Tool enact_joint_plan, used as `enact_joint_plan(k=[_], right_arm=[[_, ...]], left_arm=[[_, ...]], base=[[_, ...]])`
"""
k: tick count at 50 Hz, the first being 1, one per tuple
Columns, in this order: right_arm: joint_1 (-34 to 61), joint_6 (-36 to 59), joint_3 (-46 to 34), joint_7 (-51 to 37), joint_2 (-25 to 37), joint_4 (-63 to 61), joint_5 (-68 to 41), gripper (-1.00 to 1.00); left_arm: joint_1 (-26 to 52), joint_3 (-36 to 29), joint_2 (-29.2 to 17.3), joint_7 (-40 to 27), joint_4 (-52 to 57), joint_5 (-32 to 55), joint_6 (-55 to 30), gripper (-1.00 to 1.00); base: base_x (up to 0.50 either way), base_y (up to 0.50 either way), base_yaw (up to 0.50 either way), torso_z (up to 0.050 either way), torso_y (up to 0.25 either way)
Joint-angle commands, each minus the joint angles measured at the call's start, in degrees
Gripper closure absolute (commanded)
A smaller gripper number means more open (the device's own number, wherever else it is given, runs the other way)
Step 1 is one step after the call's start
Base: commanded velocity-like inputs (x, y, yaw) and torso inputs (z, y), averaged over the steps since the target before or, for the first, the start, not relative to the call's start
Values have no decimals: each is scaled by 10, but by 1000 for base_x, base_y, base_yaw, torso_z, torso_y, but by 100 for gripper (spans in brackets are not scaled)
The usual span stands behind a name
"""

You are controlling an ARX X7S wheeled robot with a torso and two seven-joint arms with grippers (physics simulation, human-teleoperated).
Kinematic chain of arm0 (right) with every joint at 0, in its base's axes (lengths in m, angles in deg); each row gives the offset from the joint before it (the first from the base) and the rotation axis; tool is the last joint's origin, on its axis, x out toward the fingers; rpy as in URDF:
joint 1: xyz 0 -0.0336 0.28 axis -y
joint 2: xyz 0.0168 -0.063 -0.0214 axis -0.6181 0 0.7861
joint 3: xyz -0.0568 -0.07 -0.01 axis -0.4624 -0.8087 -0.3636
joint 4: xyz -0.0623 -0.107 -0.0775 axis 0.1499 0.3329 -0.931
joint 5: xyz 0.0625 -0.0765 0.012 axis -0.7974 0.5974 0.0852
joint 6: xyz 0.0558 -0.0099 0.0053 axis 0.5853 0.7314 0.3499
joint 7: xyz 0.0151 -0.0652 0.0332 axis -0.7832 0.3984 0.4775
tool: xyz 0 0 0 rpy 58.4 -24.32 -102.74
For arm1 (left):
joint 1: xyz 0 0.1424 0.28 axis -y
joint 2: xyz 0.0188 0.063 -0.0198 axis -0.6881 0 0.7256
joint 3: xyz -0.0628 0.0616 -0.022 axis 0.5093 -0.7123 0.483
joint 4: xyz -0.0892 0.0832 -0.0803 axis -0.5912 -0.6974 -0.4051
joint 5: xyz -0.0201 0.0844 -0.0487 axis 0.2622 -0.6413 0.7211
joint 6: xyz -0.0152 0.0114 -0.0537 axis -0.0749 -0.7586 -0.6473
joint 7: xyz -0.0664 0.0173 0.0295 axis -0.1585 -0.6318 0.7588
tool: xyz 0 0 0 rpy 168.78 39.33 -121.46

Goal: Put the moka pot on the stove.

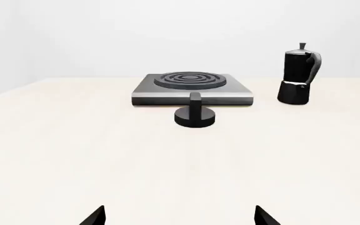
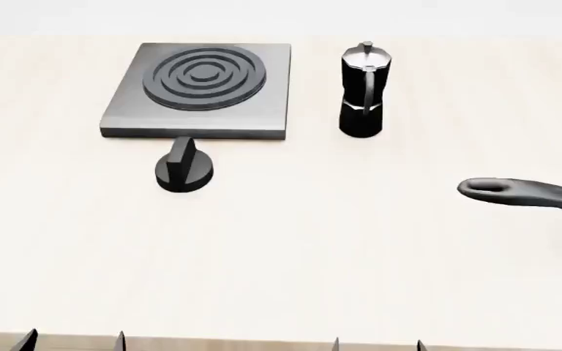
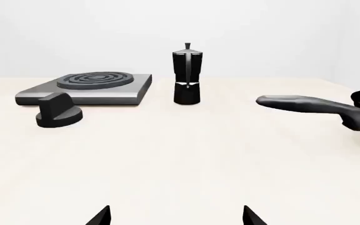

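A pale cream tabletop (image 2: pixel 291 256) stretches out in front of me. On it sits a short round black knob (image 2: pixel 184 167) with an upright ridge. Well off to my right lies a black pan handle (image 2: pixel 525 194), its pan mostly cut off at the edge.

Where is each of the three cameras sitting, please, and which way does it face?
Head: high, looking down on the tall black moka pot and square grey stove; fingertips at the near edge.
Left wrist: low, faces the stove; left end effector open.
Right wrist: low, faces the pot; right end effector open.
All show the round black knob.
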Motion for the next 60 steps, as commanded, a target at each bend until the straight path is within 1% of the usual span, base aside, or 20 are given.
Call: enact_joint_plan(k=[1, 4, 6, 15, 17, 30, 31, 32, 33, 34, 39, 40, 41, 42, 53, 60], right_arm=[[0, 0, -7, -7, 5, 0, -5, -100], [2, -3, -17, -14, 12, 0, -9, -100], [1, 0, -24, -19, 16, 0, -12, -100], [-2, 14, -32, -49, 29, 9, -14, -100], [-1, -2, -32, -57, 33, 16, -9, -100], [2, 10, -51, -63, 45, -10, -16, -100], [3, 11, -52, -63, 45, -9, -17, -100], [5, 7, -55, -63, 46, -7, -15, -100], [5, 7, -55, -63, 46, -7, -15, -100], [3, 9, -11, -20, 7, -8, 25, -100], [5, 10, -26, -36, 18, -6, 17, -100], [6, 11, -28, -37, 20, -6, 15, -100], [5, 13, -30, -37, 22, -8, 13, -100], [5, 14, -32, -38, 23, -10, 11, -100], [0, 19, -53, -50, 38, -53, 12, -100], [5, 14, -57, -64, 46, -60, 18, -100]], left_arm=[[0, 0, -6, -6, 0, 6, 0, -100], [3, -13, -12, -11, -28, 12, 28, -100], [2, -19, -17, -13, -27, 16, 32, -100], [-13, -41, -28, -20, -1, 29, 32, -100], [-11, -44, -30, -23, 0, 31, 31, -100], [-10, -57, -42, -37, 13, 39, 32, -100], [-9, -61, -45, -40, 15, 33, 18, -100], [-7, -63, -45, -45, 2, 25, 40, -100], [-7, -63, -45, -45, 2, 25, 40, -100], [-8, -16, -6, 10, 3, 12, 32, -100], [-14, -28, -19, -8, 4, 20, 32, -100], [5, -15, -16, -33, 2, 16, 31, -100], [21, -16, -24, -27, 8, 23, 7, -100], [22, -18, -26, -27, 10, 25, 5, -100], [1, -34, -39, -40, 77, 30, 9, -100], [-2, -43, -45, -46, 79, 30, 16, -100]], base=[[0, 0, 0, 0, 0], [0, 0, 0, 0, 0], [0, 0, 0, 0, 0], [0, 0, 0, 0, 0], [0, 0, 0, 0, 0], [0, 0, 0, 0, 0], [0, 0, 0, 0, 0], [0, 0, 0, 0, 0], [0, 0, 0, 0, 0], [0, 0, 0, 0, 0], [0, 0, 0, 0, 0], [0, 0, 0, 0, 0], [0, 0, 0, 0, 0], [0, 0, 0, 0, 0], [0, 0, 0, 0, 0], [0, 0, 0, 0, 0]])
